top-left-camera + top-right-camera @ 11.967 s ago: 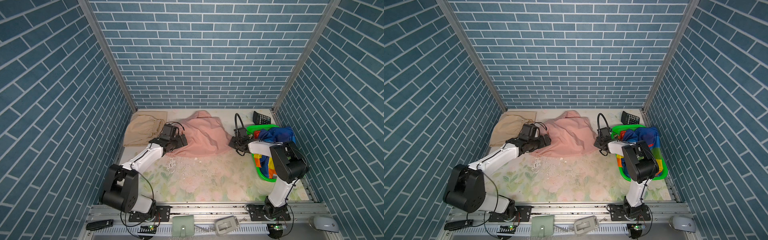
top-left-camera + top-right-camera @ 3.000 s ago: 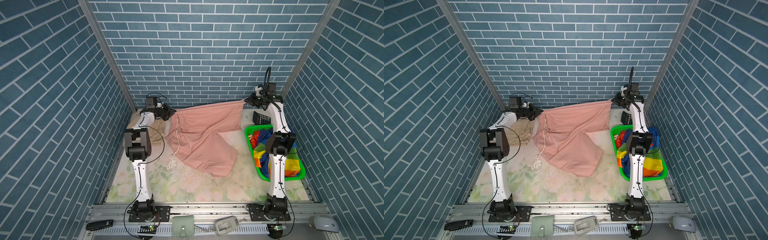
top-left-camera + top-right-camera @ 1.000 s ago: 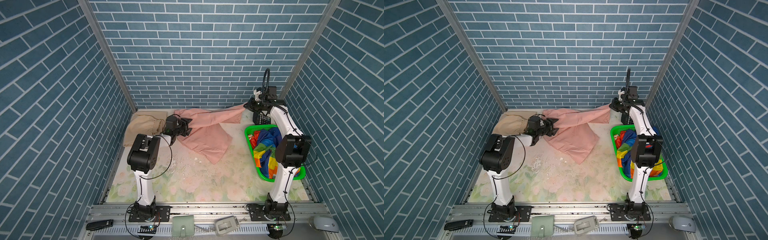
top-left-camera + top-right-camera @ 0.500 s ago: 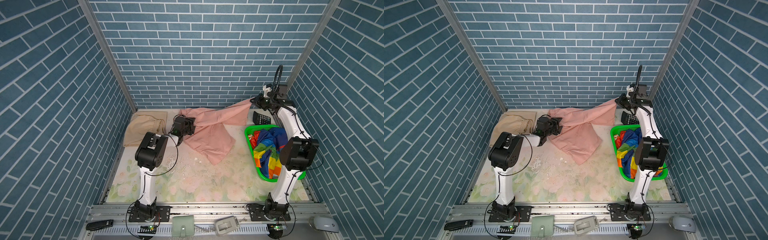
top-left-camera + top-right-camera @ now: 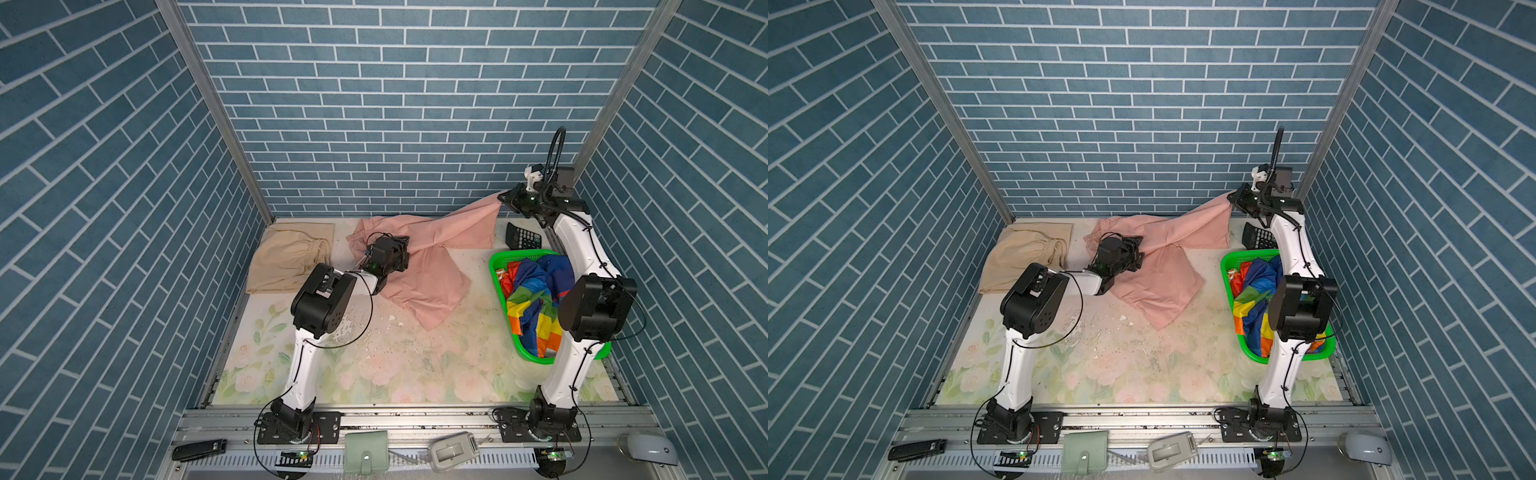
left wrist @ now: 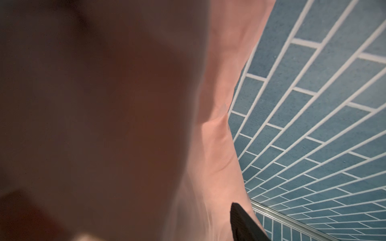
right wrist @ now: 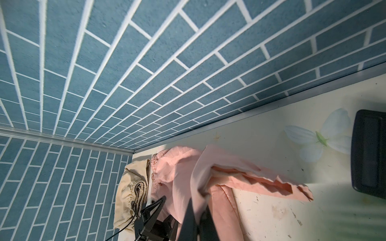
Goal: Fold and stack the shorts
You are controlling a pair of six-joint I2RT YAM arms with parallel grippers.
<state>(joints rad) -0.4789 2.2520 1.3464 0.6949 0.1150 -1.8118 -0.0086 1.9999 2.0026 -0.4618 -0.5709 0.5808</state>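
Observation:
The salmon pink shorts [image 5: 432,278] [image 5: 1163,282] lie rumpled at the middle back of the table. One corner is pulled up toward the back right. My right gripper [image 5: 503,198] [image 5: 1233,196] [image 7: 196,201] is shut on that corner, raised above the table. My left gripper [image 5: 401,248] [image 5: 1138,248] rests low on the pink cloth with its jaws open. In the left wrist view pink cloth fills most of the picture and only one finger [image 6: 242,225] shows. The beige shorts [image 5: 291,257] [image 5: 1021,257] [image 7: 129,187] lie at the back left. The rainbow-striped shorts [image 5: 534,299] [image 5: 1254,299] are bunched in the basket.
A green mesh basket [image 5: 494,266] [image 5: 1225,266] stands along the right side, with the right arm's elbow over it. A black calculator [image 5: 523,239] [image 5: 1256,237] [image 7: 367,150] lies behind it at the back right. Brick walls close in three sides.
My right gripper has lifted the pink corner much higher and to the right. The left gripper has slid to the right over the pink cloth, jaws still open.

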